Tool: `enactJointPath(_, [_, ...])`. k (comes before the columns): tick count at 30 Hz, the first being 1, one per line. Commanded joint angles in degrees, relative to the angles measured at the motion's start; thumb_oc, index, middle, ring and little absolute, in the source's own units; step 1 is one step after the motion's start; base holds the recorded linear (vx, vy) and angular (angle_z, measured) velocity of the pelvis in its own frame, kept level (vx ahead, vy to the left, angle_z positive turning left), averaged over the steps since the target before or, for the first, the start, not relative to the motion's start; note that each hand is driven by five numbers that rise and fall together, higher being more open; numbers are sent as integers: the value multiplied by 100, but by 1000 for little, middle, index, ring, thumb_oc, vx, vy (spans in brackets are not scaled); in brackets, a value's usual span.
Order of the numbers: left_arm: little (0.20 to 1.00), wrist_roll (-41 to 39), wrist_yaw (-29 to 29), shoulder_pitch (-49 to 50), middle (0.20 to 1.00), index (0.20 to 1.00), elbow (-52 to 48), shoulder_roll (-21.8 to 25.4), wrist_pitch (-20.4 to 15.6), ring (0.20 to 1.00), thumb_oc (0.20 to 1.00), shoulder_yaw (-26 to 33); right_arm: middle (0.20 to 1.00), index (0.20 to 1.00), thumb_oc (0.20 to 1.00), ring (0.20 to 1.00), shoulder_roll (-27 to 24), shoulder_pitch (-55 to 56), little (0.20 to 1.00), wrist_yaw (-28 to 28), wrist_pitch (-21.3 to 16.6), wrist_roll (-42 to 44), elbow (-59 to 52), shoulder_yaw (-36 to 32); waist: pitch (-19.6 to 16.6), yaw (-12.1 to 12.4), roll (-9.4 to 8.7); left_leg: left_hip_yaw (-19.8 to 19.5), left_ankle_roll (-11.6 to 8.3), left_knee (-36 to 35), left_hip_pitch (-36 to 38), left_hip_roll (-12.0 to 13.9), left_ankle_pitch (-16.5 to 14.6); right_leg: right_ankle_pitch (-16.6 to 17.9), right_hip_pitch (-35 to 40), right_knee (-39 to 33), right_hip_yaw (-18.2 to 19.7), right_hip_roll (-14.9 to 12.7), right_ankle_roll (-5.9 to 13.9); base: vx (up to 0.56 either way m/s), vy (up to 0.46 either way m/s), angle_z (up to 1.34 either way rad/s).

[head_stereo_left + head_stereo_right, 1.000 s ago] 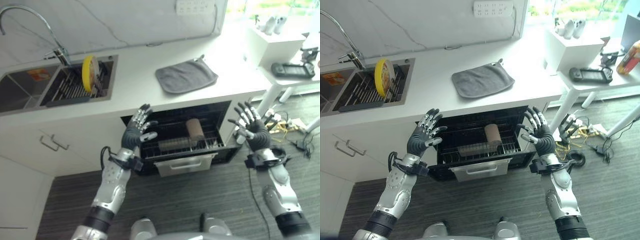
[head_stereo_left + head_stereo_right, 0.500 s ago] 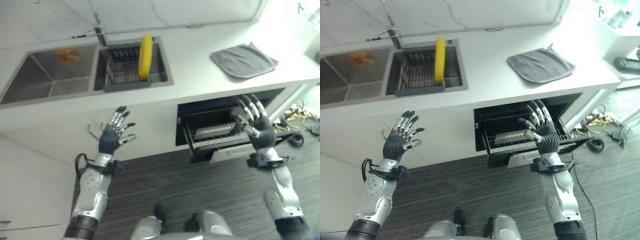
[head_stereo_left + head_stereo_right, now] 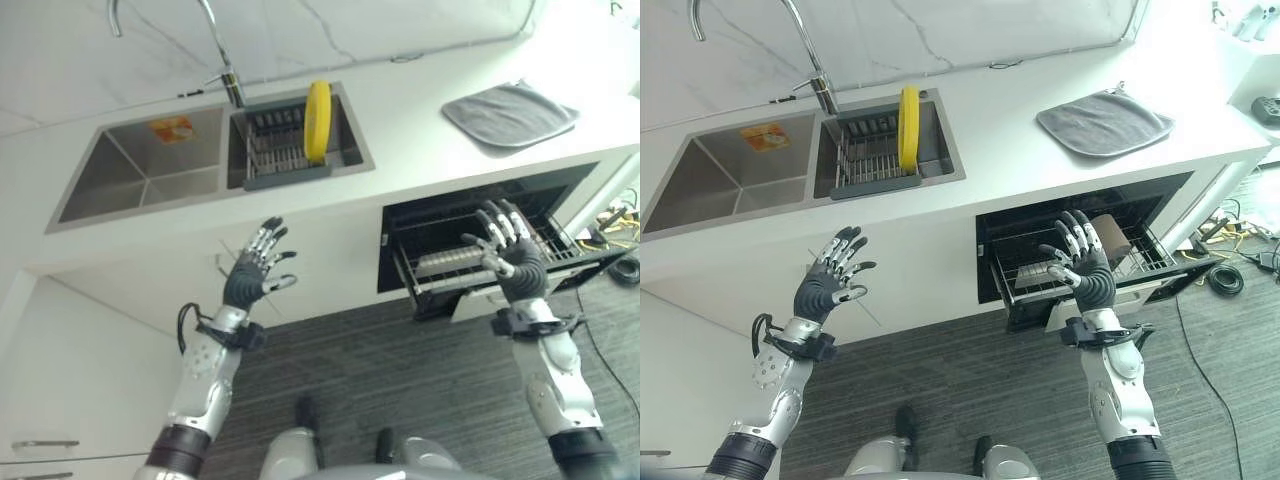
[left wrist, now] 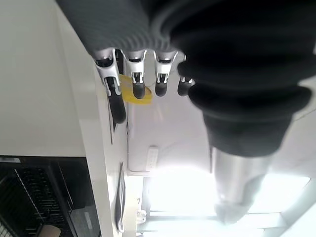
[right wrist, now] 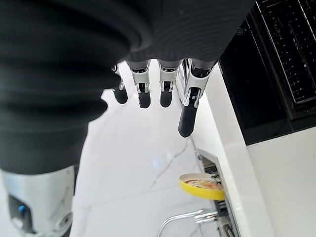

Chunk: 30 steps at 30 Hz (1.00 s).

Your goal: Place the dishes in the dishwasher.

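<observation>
A yellow plate stands on edge in a dark dish rack in the sink's right basin. To the right, under the counter, the dishwasher is open with its wire rack pulled out. A brown cup lies in that rack. My left hand is raised, open and holding nothing, in front of the cabinet below the sink. My right hand is also raised and open, holding nothing, in front of the dishwasher rack. The yellow plate shows far past my right hand's fingers.
A grey cloth lies on the white counter to the right of the sink. The left basin holds an orange sticker. A curved tap rises behind the sink. Dark grey floor lies below.
The whole picture has shifted as the camera moved left. My left hand now stands before the cabinet under the sink instead of the dishwasher's left edge. Both hands stay raised and open.
</observation>
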Motion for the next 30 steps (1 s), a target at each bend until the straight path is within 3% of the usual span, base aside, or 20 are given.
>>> enactJointPath(1, [1000,-56,-210,13,1000,1000,-483,88,-356,1000,1000,258,1000,1000,1000,1000,-168,-51,1000,19,-311,158,-340,-256,-84,5,-19,145,110,56,210,-316,582,-24,459,-263,366,27,100,327,372,-43])
enactJointPath(2, [1000,-30,-235,34,1000,1000,-497,89,-342,1000,1000,272,1000,1000,1000,1000,-158,-9,1000,46,-318,208,-345,-283,-82,5,2,107,119,125,190,-336,534,-70,498,-213,404,-6,112,502,599,-50])
enactJointPath(3, [1000,86,-186,119,1000,1000,-599,145,-237,1000,1000,283,1000,1000,1000,1000,-115,12,1000,147,-271,365,-308,-282,-130,76,45,-202,196,119,338,-559,334,-100,577,-150,591,-108,211,487,599,-62])
enactJointPath(6, [1000,279,-172,116,1000,1000,-682,185,-142,1000,1000,259,1000,1000,1000,1000,-10,8,1000,274,-239,436,-286,-280,-181,157,70,-448,326,241,496,-849,83,-4,562,-125,582,-306,337,346,476,-78])
enactJointPath(7, [1000,356,-53,89,1000,1000,-673,300,-6,1000,1000,203,1000,1000,1000,1000,108,-88,1000,281,-191,272,-261,-209,-234,248,102,-518,528,151,695,-1059,-56,16,505,59,499,-465,454,275,397,-23])
enactJointPath(10, [1000,477,88,210,1000,1000,-777,425,12,1000,1000,274,1000,1000,1000,1000,275,-132,1000,283,-96,207,-369,-85,-210,341,110,-417,798,-75,973,-1210,-130,300,-118,888,252,-479,568,145,218,-11])
enactJointPath(12, [1000,443,138,303,1000,1000,-905,505,-29,1000,1000,355,1000,1000,1000,1000,243,-133,1000,315,-29,316,-411,-77,-132,360,106,-277,749,-148,1088,-1175,-123,274,-315,547,59,-306,474,28,-44,-52])
enactJointPath(14, [1000,434,173,449,1000,1000,-1066,540,-27,1000,1000,521,1000,1000,1000,1000,211,-163,1000,429,29,394,-388,-76,-49,427,88,-49,685,-77,1125,-1121,-176,371,-264,218,-225,-375,470,8,-129,-45])
enactJointPath(16, [1000,476,297,360,1000,1000,-926,514,-214,1000,1000,349,1000,1000,1000,1000,121,-111,1000,402,-89,451,-325,-63,-67,313,11,-172,703,-106,1135,-1176,-171,505,-225,-151,95,-193,425,33,-198,-47])
enactJointPath(18, [1000,531,400,343,1000,1000,-937,465,-223,1000,1000,313,1000,1000,1000,1000,97,-147,1000,435,-174,430,-245,-32,-104,325,-16,-28,634,-147,1161,-1113,-155,532,-134,-308,-81,-214,429,42,-191,16])
enactJointPath(22, [1000,548,465,217,1000,1000,-834,397,-199,1000,1000,68,1000,1000,1000,1000,-46,-157,1000,126,-276,297,-321,-46,-104,188,-65,108,392,26,983,-835,-62,379,26,-385,-43,-73,232,31,-265,13])
enactJointPath(25, [1000,522,515,226,1000,1000,-810,362,-282,1000,1000,50,1000,1000,1000,1000,-118,-227,1000,151,-141,422,-315,-5,-61,173,-107,-82,379,375,969,-851,-214,357,38,-391,66,-25,127,40,-171,-3])
enactJointPath(26, [1000,521,535,291,1000,1000,-851,348,-265,1000,1000,69,1000,1000,1000,1000,-150,-248,1000,126,-133,193,-316,27,-36,189,-152,-165,383,811,880,-908,-292,407,72,-447,142,-14,89,151,-224,-15])
enactJointPath(27, [1000,523,481,383,1000,1000,-869,306,-282,1000,1000,93,1000,1000,1000,1000,-160,-255,1000,140,-136,114,-305,125,26,259,-167,-324,376,1220,626,-980,-156,511,181,-576,247,44,57,199,-171,-25])
enactJointPath(29, [1000,569,508,509,1000,1000,-968,272,-301,1000,1000,171,1000,1000,1000,1000,-115,-372,1000,181,-124,-43,-312,309,92,385,-80,-669,369,700,514,-1107,91,535,276,-659,505,177,89,213,-19,-54])
enactJointPath(30, [1000,560,429,519,1000,1000,-969,248,-298,1000,1000,185,1000,1000,1000,1000,-66,-395,1000,113,-110,-174,-360,372,136,419,-26,-657,295,416,378,-1057,407,515,389,-723,545,234,83,195,31,-95])
